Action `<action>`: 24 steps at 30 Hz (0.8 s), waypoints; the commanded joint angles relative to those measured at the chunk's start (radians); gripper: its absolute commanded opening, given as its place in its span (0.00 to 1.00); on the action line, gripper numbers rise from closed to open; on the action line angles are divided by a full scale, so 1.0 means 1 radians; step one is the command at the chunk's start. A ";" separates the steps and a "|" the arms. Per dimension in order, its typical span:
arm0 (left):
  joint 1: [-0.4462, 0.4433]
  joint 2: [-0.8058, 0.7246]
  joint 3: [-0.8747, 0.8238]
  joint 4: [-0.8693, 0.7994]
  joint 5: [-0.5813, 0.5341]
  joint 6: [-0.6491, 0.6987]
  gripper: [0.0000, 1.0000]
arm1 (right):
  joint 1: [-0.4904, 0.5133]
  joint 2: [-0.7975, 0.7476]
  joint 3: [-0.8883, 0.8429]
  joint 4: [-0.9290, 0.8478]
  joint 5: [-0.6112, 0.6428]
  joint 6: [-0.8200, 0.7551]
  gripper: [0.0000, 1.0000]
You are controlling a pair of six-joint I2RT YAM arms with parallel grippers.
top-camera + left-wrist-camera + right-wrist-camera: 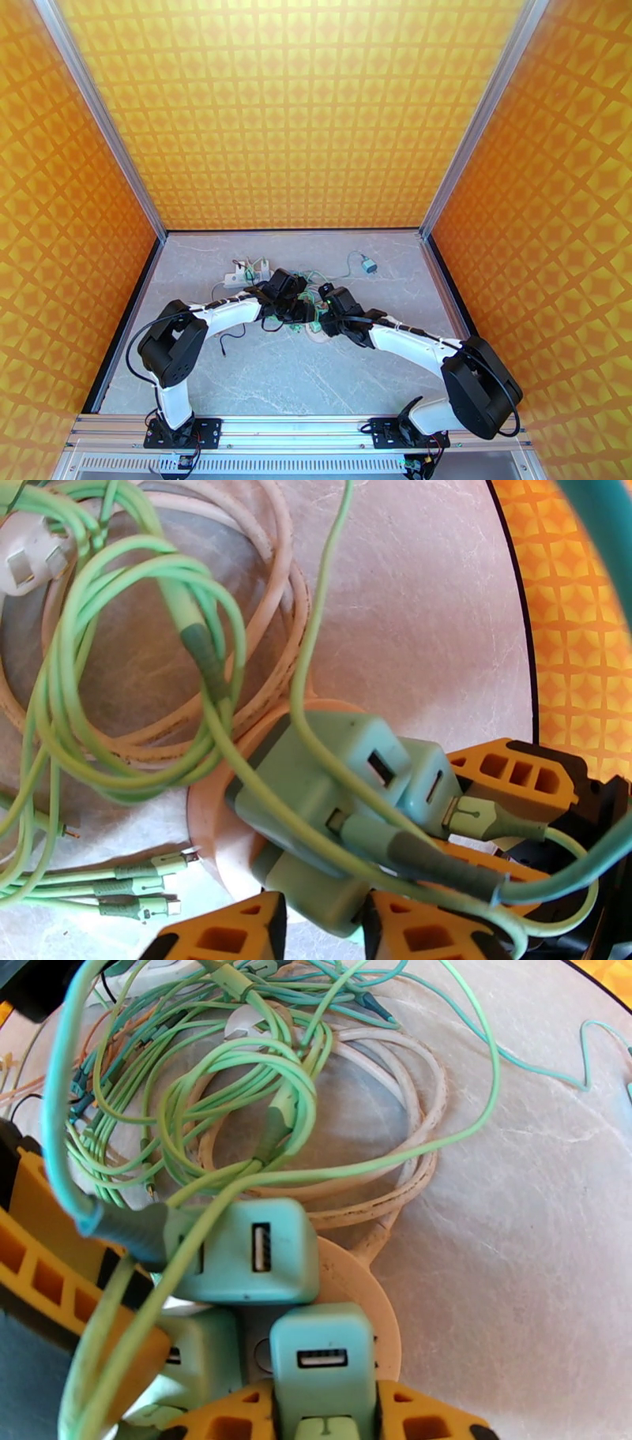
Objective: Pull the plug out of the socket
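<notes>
A round beige socket base (212, 835) lies on the marble table with several pale green USB charger plugs pushed into it. In the left wrist view my left gripper (320, 931) is shut on the lower green plug block (316, 890), one orange finger (225, 934) on each side of it. My right gripper (325, 1424) is shut on a small green plug (322, 1355) at the base's (359, 1284) near edge. A larger green plug (245, 1252) above it carries a plugged-in green cable. Both grippers meet at the table's middle (312, 312).
Tangled green cables (237, 1078) and a coiled white cord (395, 1118) lie just behind the socket. A white power strip (237, 276) sits at the back left, a small green charger (369, 265) at the back right. Loose USB connectors (142, 886) lie beside the base. Orange walls enclose the table.
</notes>
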 commanded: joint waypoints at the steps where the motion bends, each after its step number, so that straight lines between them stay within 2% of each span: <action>1: -0.007 0.055 -0.013 -0.087 -0.028 0.031 0.31 | 0.034 0.010 0.027 -0.002 -0.006 -0.014 0.19; 5: -0.007 0.056 -0.025 -0.101 -0.029 0.035 0.29 | 0.018 -0.006 0.022 0.004 -0.013 0.004 0.18; 11: -0.007 0.056 -0.047 -0.099 -0.031 0.033 0.28 | -0.082 -0.026 0.006 0.038 -0.147 0.082 0.16; 18: -0.007 0.064 -0.041 -0.107 -0.031 0.036 0.28 | -0.088 -0.025 0.035 0.014 -0.188 0.068 0.15; 24: -0.008 0.080 -0.024 -0.122 -0.031 0.036 0.28 | 0.035 0.002 0.069 -0.046 -0.022 0.004 0.14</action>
